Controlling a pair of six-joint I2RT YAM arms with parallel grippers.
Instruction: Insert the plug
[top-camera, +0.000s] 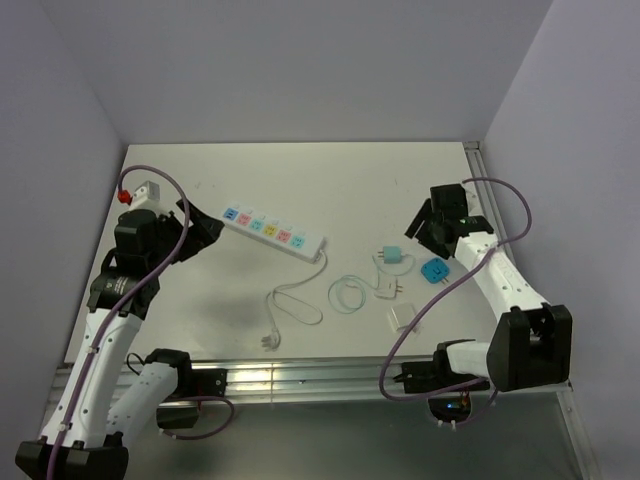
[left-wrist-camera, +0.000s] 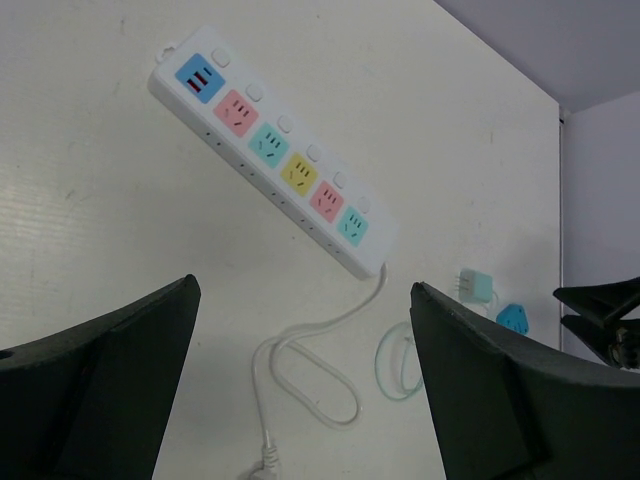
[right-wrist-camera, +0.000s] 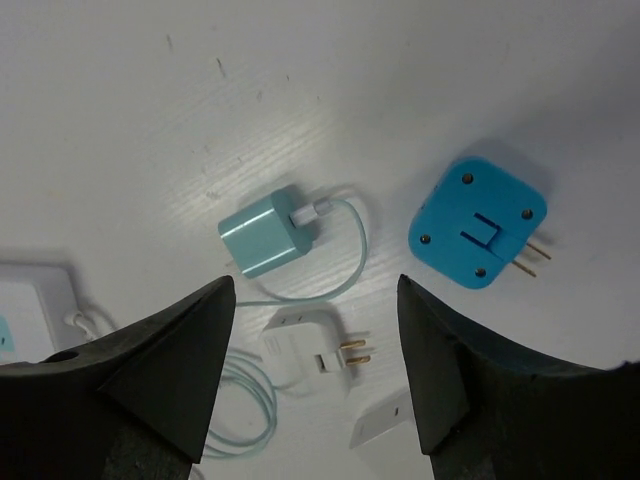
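Note:
A white power strip (top-camera: 273, 231) with several coloured sockets lies aslant on the table, seen too as the power strip (left-wrist-camera: 272, 147). Three plugs lie to its right: a teal plug (right-wrist-camera: 262, 235) on a teal cable, a blue adapter (right-wrist-camera: 478, 222), and a white plug (right-wrist-camera: 305, 345) with brass prongs. My right gripper (right-wrist-camera: 315, 285) hangs open above them, the white plug showing between its fingers, nothing held. My left gripper (left-wrist-camera: 305, 290) is open near the strip's left end (top-camera: 200, 232).
The strip's white cord (top-camera: 290, 300) loops toward the near edge and ends in its own plug (top-camera: 269, 341). A coiled teal cable (top-camera: 348, 293) and a small white block (top-camera: 402, 317) lie near the plugs. A metal rail (top-camera: 320, 375) runs along the front.

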